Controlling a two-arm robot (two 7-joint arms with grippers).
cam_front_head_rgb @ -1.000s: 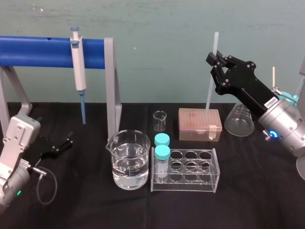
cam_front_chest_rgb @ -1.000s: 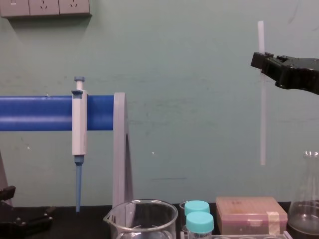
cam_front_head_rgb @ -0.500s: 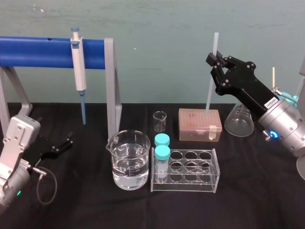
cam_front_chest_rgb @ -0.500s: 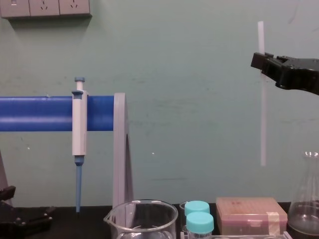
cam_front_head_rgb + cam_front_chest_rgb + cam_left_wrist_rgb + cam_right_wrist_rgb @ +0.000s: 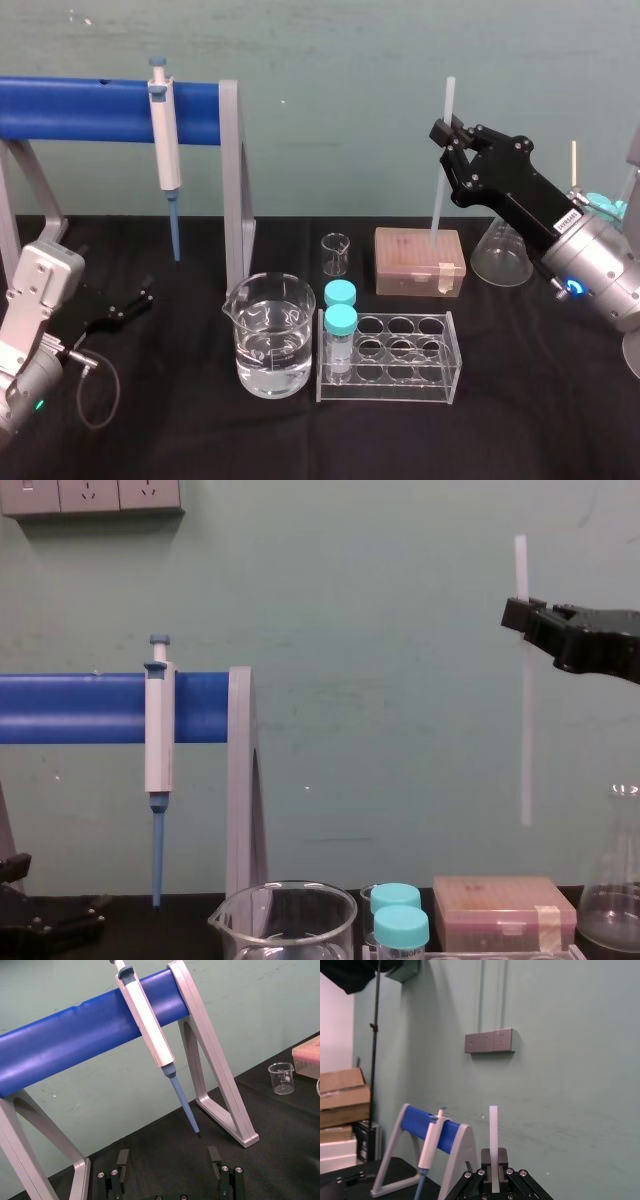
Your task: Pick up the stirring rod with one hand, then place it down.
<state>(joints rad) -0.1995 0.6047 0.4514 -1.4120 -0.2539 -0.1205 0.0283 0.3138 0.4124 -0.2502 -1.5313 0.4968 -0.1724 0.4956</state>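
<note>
The stirring rod [image 5: 440, 190] is a thin translucent white stick held upright in the air above the pink box [image 5: 420, 260]. It also shows as the rod [image 5: 524, 730] and the rod [image 5: 493, 1130]. My right gripper [image 5: 447, 138] is shut on its upper part, well above the table, and appears as the right gripper [image 5: 522, 615] and the right gripper [image 5: 494, 1177]. My left gripper [image 5: 140, 300] rests low on the black table at the left, its fingers [image 5: 215, 1157] spread open around nothing.
A white-and-blue pipette [image 5: 165, 150] hangs on a blue-barred stand [image 5: 100, 110]. A water beaker [image 5: 268, 335], a small beaker [image 5: 336, 253], a clear rack [image 5: 390, 355] with two teal-capped vials [image 5: 340, 320], and a conical flask [image 5: 500, 255] stand on the black table.
My right gripper has sunk slightly with the rod. The left arm has not moved.
</note>
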